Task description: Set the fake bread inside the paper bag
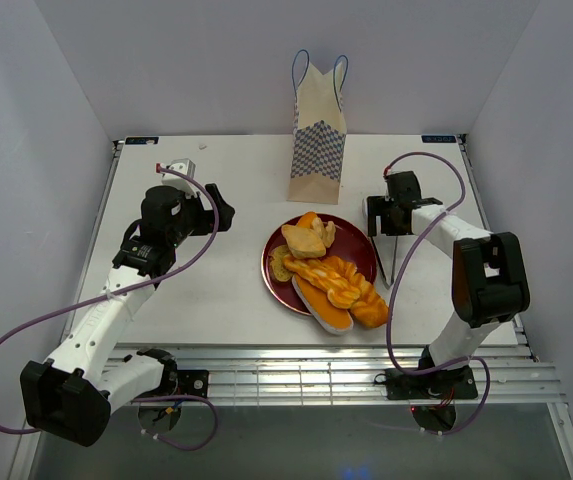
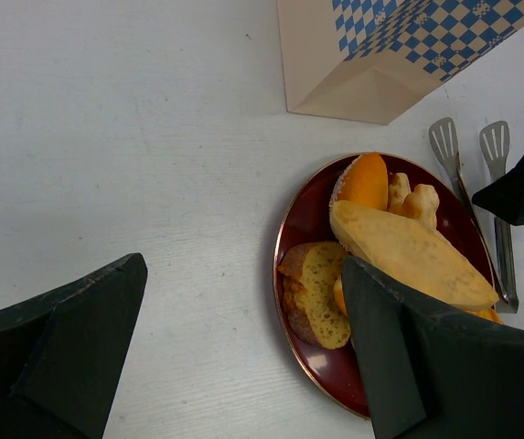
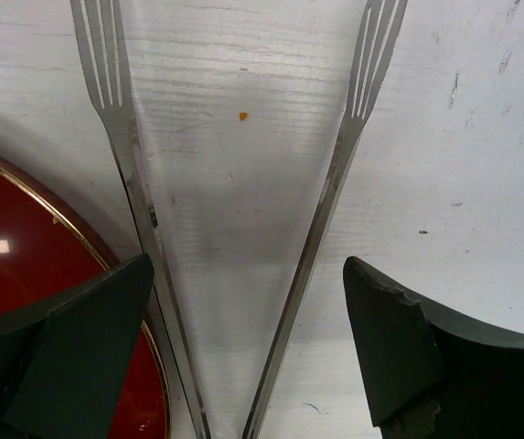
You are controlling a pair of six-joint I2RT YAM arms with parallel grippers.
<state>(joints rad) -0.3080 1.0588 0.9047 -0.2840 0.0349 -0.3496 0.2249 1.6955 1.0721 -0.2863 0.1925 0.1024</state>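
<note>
L hand (image 1: 224, 213) hovers at abt 9 o'clock from the plate (image 1: 268, 262). Its fingers are spread wide w/ nothing in them. It faces plate & bag, prob. parked there to steady the bag later, tho that's my guess. Bare worktop (image 1: 216, 290) lies btwn it and the plate, so there's plenty of room to swing in.

The fake bread (image 1: 328, 272) is all heaped on the plate. Slices sit at the 9 o'clock rim, rolls toward 12, and the braided loaf (image 1: 344, 282) & a long roll stick out past the rim at 5. None shows in the bag, but its inside is hidden from me.

The paper bag (image 1: 318, 150) stands upright at 12 o'clock from the plate, just beyond it w/ a gap, mouth up. The mouth looks narrow, the loop handles (image 1: 339, 75) rise over it, and the far edge is close behind. I'd expect a nudge could tip it.

Tongs (image 1: 392, 255) lie flat at the plate's 3 o'clock, tips toward 12, hinge toward 6. R hand (image 3: 243, 265) sits right over them, released, fingers outside both arms and not squeezing yet. It looks lined up to pinch the tongs & use them on the bread. The left tong arm hugs the plate rim, so that side is tight. Toward 3 o'clock there's free worktop.
</note>
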